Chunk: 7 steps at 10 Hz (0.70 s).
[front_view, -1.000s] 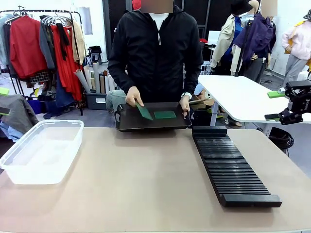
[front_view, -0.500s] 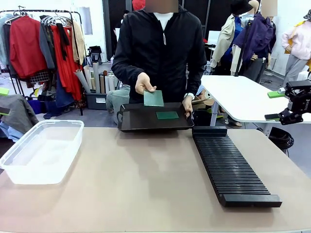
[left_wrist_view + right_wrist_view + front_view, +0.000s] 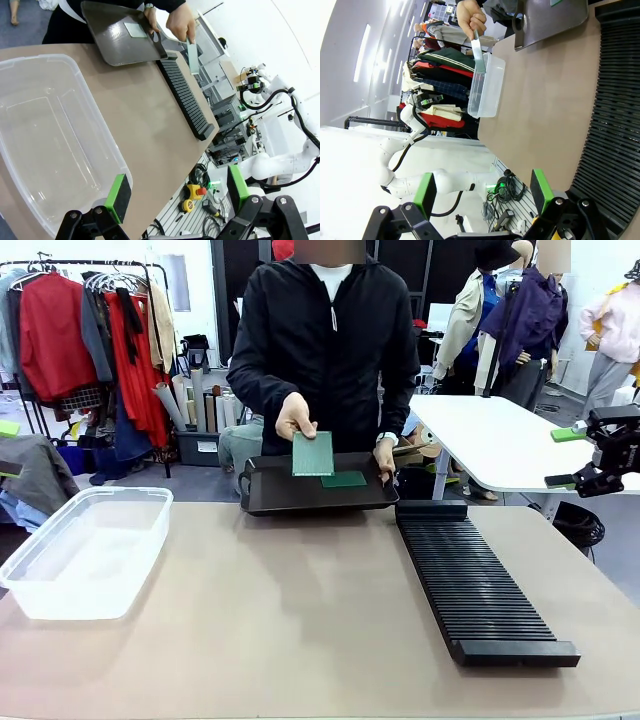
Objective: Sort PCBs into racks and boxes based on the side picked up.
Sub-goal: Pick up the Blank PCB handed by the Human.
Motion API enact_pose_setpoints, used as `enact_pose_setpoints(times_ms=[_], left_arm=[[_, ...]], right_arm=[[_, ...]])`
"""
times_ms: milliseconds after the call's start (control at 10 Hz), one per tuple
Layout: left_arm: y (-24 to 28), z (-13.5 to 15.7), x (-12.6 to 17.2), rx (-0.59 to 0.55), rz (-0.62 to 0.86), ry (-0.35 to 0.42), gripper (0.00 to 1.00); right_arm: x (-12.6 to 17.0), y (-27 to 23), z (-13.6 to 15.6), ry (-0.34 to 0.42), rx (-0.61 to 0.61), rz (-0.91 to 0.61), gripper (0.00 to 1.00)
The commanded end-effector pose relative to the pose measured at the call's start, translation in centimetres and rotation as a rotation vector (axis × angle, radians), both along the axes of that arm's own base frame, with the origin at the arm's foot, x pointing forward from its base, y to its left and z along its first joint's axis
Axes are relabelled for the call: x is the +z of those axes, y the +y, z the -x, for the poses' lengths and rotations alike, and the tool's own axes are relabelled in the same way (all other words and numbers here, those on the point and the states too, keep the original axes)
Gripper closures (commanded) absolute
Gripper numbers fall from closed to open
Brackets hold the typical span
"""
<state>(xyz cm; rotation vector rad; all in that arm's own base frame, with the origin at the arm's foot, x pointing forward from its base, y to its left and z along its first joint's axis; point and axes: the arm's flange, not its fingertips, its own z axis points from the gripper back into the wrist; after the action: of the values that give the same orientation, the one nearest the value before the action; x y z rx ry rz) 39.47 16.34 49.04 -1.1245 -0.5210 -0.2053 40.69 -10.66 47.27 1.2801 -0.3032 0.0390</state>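
Note:
Across the table a person's hand holds one PCB [image 3: 312, 453] upright above a shallow black tray [image 3: 275, 496], its dotted green face towards me. A second PCB [image 3: 343, 479] lies flat in that tray. The long black slotted rack [image 3: 475, 585] runs along the table's right side, and the clear plastic box [image 3: 70, 585] stands at the left. My right gripper [image 3: 573, 458] hovers open off the table's right edge, far from the board. My left gripper [image 3: 177, 194] is open above the box [image 3: 45, 140], its pads empty. From the right wrist the held PCB [image 3: 479, 50] shows edge-on.
The person's other hand grips the tray's right handle [image 3: 383, 462]. A white table [image 3: 500, 440] stands behind at the right and a clothes rail [image 3: 80, 330] at the back left. The brown tabletop [image 3: 300, 610] stretches between box and rack.
The person has lifted a PCB out of the tray and turned it upright so its face points at me. Neither arm has moved.

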Motion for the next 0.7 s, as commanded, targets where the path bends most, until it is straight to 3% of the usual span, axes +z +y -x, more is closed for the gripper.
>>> enact_pose_setpoints(times_ms=[0,600], left_arm=[[-1.3,-1.4,-0.3,-0.008,0.086,0.007,0.0],[-9.2,-4.5,-1.5,-0.084,0.172,0.068,0.0]], right_arm=[[0.3,0.1,-0.1,-0.006,-0.008,0.007,0.0],[0.3,0.1,-0.1,-0.006,-0.008,0.007,0.0]])
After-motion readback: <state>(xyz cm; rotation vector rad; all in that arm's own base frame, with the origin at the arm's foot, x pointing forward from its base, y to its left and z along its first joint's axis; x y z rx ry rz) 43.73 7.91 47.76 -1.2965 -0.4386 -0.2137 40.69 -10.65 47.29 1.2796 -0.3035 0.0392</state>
